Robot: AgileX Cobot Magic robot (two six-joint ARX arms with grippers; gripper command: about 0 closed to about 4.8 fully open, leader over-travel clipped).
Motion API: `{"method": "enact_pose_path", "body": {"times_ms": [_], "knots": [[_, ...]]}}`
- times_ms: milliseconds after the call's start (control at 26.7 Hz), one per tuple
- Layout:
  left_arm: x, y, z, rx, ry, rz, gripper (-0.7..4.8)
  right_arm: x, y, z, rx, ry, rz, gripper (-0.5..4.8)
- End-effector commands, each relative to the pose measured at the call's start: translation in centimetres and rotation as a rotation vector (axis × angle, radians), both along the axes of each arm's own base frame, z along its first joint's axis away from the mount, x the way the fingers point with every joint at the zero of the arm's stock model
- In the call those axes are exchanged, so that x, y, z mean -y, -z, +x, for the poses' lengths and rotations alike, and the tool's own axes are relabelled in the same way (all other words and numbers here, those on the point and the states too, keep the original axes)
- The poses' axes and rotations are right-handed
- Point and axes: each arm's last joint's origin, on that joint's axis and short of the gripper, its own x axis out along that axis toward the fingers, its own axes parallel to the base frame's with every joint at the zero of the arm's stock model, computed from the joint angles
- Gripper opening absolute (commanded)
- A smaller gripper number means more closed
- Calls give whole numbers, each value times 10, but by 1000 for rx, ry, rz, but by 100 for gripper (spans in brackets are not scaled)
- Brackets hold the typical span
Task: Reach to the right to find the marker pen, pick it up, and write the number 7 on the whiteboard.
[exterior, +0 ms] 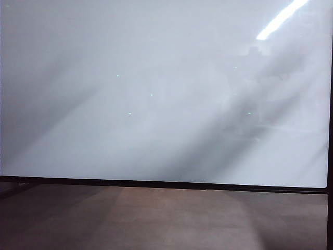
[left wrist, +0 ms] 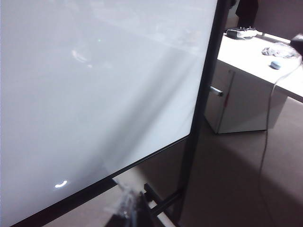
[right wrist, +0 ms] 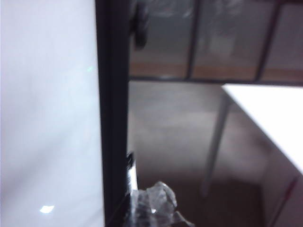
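The whiteboard [exterior: 156,88] was seen blank. The right gripper [right wrist: 149,208], at six o'clock beside the frame, was closed together; the left gripper was closed too.

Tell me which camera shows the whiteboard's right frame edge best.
The left wrist view: the whiteboard shows its black right frame with the stand below. The right wrist view shows only a blurred close stretch; the exterior view just a sliver.
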Motion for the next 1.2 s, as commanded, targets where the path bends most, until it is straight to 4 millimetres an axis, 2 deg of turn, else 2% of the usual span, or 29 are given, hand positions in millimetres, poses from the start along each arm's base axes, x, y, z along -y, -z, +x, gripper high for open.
{"method": "enact_pose_path", "body": {"times_ms": [37,75,150,300,487,862,1087,1199], "knots": [[0,-5,-1,29,4,-14,-5,5,8,12,-15,-17,3,213],[0,-5,-1,30,6,-15,-5,8,12,18,-10,-18,2,345],[0,-5,-1,30,6,-15,-5,11,18,27,4,-36,-5,313],[0,-5,-1,30,6,-15,-5,19,36,52,77,-116,17,313],[0,-6,-1,30,6,-15,-5,30,79,81,83,-174,44,313],[0,-6,-1,30,6,-15,-5,44,151,114,48,-207,61,313],[0,-5,-1,30,6,-15,-5,57,156,147,67,-244,48,313],[0,-5,-1,30,6,-15,-5,61,158,157,72,-244,46,305]]}}
